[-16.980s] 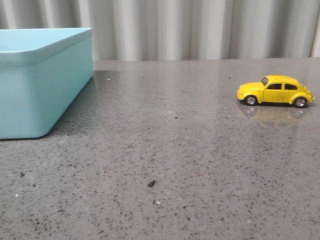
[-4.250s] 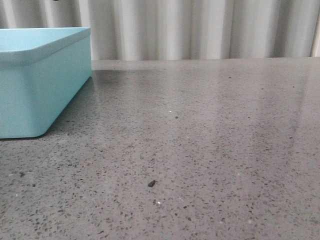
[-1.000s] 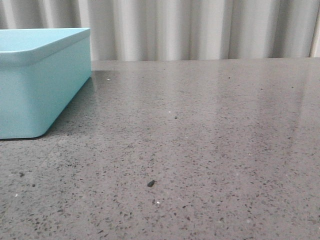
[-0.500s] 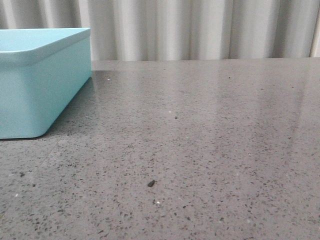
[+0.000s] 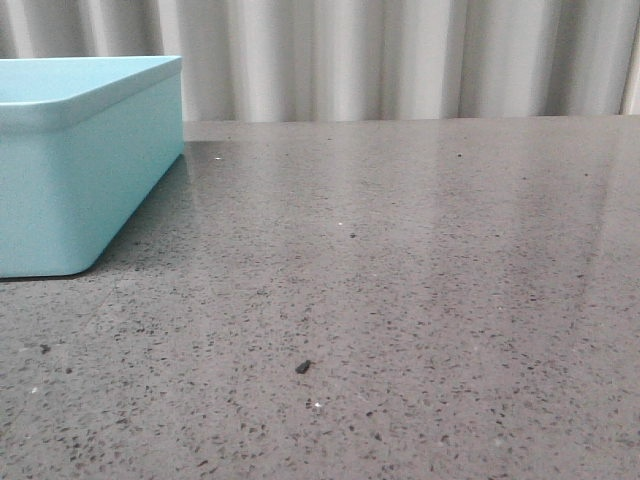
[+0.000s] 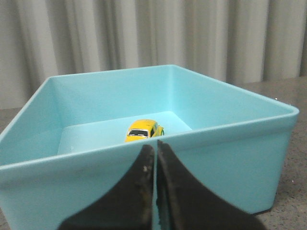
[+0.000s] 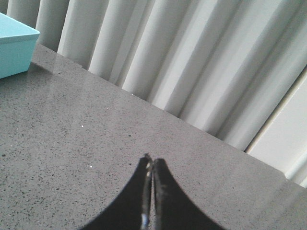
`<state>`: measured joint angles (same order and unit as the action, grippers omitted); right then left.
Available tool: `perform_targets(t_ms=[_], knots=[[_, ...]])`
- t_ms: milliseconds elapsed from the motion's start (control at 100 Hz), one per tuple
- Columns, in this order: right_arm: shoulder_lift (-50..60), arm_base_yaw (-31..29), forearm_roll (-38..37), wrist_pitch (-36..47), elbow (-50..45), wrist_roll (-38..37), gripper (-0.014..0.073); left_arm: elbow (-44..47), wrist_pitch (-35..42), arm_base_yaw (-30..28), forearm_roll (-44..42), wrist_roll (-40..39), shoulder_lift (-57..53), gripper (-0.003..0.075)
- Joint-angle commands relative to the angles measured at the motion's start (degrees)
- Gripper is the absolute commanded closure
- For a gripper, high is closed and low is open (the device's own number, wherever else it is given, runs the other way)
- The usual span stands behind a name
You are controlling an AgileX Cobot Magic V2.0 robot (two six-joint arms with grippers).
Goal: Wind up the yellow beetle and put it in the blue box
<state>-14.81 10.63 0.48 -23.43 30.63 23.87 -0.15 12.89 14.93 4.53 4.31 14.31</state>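
Note:
The yellow beetle (image 6: 143, 131) stands on the floor of the blue box (image 6: 225, 153), seen in the left wrist view. My left gripper (image 6: 154, 144) is shut and empty, outside the box's near wall, level with its rim. The blue box also shows at the far left of the front view (image 5: 80, 180), where its inside is hidden. My right gripper (image 7: 151, 161) is shut and empty above the bare grey table (image 7: 72, 139). A corner of the box shows in the right wrist view (image 7: 14, 48). Neither gripper appears in the front view.
A grey speckled table (image 5: 400, 280) runs back to a pleated pale curtain (image 5: 400, 60). A small dark speck (image 5: 302, 367) lies on the table near the front.
The beetle stood at the table's right earlier and is gone from there. Over the last second nothing has visibly moved in the front view.

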Motion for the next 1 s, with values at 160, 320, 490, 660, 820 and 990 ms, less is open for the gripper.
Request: perform_targets(t_ms=[160,320,490,660,820,990], knots=[[-0.35,0.14,0.01,4.53,1.48,0.26,0.0635,1.49,3.76,-2.23,-0.66,-0.58,-3.11,0.0741],[-0.35,0.14,0.05,3.11,1.48,0.26,0.0635,1.49,1.79,-5.95,-0.66,-0.58,-5.7,0.0741],[-0.35,0.14,0.15,1.8,1.48,0.26,0.0635,1.58,-5.22,-8.04,-0.66,-0.58,-8.85,0.0741],[-0.35,0.14,0.15,1.8,1.48,0.26,0.0635,1.58,-18.95,-8.04,-0.66,-0.58,-10.76,0.0741],[-0.35,0.14,0.17,1.8,1.48,0.26,0.0635,1.58,-22.97,-8.04,-0.66,-0.58,-10.98,0.0741],[-0.35,0.14,0.17,1.8,1.48,0.26,0.0635,1.58,-25.95,-8.04,-0.66,-0.58,-10.98,0.0741]])
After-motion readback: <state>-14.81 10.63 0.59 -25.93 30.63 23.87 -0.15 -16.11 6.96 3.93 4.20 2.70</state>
